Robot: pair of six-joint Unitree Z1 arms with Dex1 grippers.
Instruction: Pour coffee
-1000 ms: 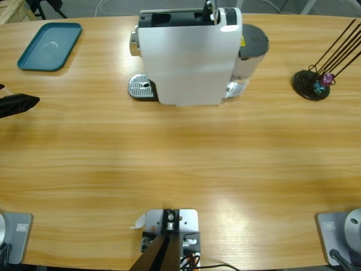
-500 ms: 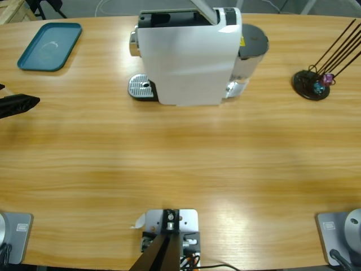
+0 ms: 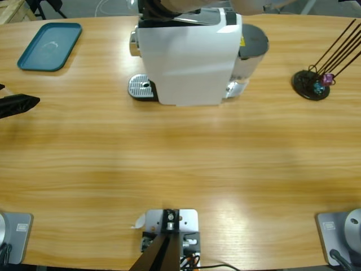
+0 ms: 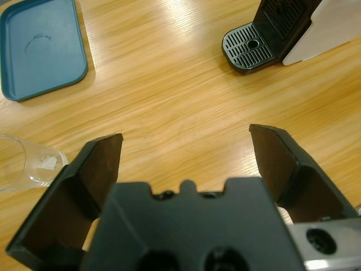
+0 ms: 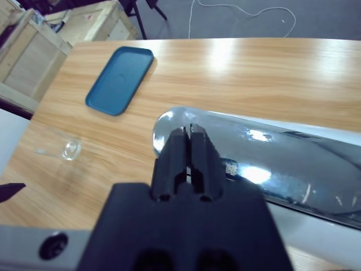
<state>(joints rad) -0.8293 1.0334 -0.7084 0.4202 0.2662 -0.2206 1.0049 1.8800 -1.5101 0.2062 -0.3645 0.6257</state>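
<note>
**Desk:** What do the wrist views give that the high view does not?

**Photographer:** The glass. It shows at the left edge of the left wrist view and, small, in the right wrist view, but not from above. The high view alone has the capsule stand, far right on the table, and only the tip of the left gripper at its left edge.

**Desk:** How do the grippers stand?

**Photographer:** The left gripper is spread wide over bare wood, with nothing between its jaws. The right gripper has its jaws pressed together, tips over the chrome lever on top of the white machine. Whether they touch it I cannot tell.

**Desk:** And the coffee?

**Photographer:** I cannot tell whether the glass holds any coffee; it reads as clear. The glass sits just outside the left gripper's left jaw, near it, not in the gap. From the right wrist it lies between the blue tray and the left gripper's tip, well apart from the right gripper. The drip grate lies far beyond the left gripper's right jaw.
</note>
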